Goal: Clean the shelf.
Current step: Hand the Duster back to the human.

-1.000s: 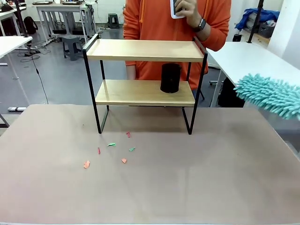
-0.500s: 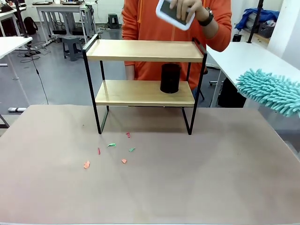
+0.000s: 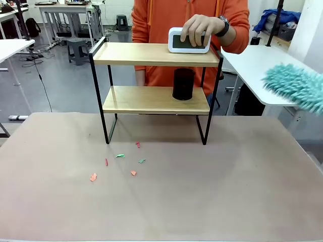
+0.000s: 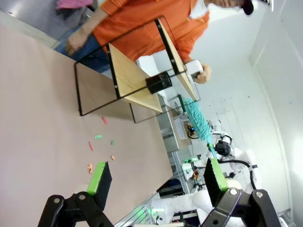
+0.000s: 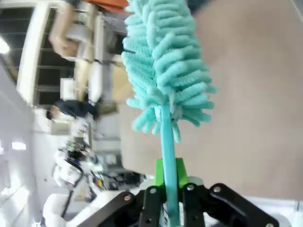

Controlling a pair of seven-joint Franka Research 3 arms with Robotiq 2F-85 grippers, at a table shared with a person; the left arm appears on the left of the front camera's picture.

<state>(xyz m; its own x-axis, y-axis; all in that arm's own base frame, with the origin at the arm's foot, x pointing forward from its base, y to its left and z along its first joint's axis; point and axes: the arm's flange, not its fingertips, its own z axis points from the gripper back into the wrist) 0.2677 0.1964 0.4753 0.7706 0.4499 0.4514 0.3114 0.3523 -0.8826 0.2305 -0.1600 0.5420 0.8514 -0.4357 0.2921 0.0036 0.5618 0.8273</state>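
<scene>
**Beige worktop: one shelf, one duster off its right end**

Across the worktop (image 3: 202, 191) stands one shelf (image 3: 151, 54) at the far middle, with two wooden boards in a black frame. One black cylinder (image 3: 183, 83) sits on the lower board. One white device (image 3: 187, 44) rests on the top board's right part, with a person's hand (image 3: 197, 25) on it. Six small red, orange and green scraps (image 3: 119, 156) lie on the worktop before the shelf's left leg.

The left fingers (image 4: 99, 178) are spread wide with nothing between them, well above the worktop's height. The shelf is well apart ahead of them, with the scraps between.

The right fingers (image 5: 179, 172) are clamped on the handle of one teal duster (image 3: 298, 88). Its fluffy head is raised in the air, tilted, well to the right of the shelf and not touching it.
</scene>
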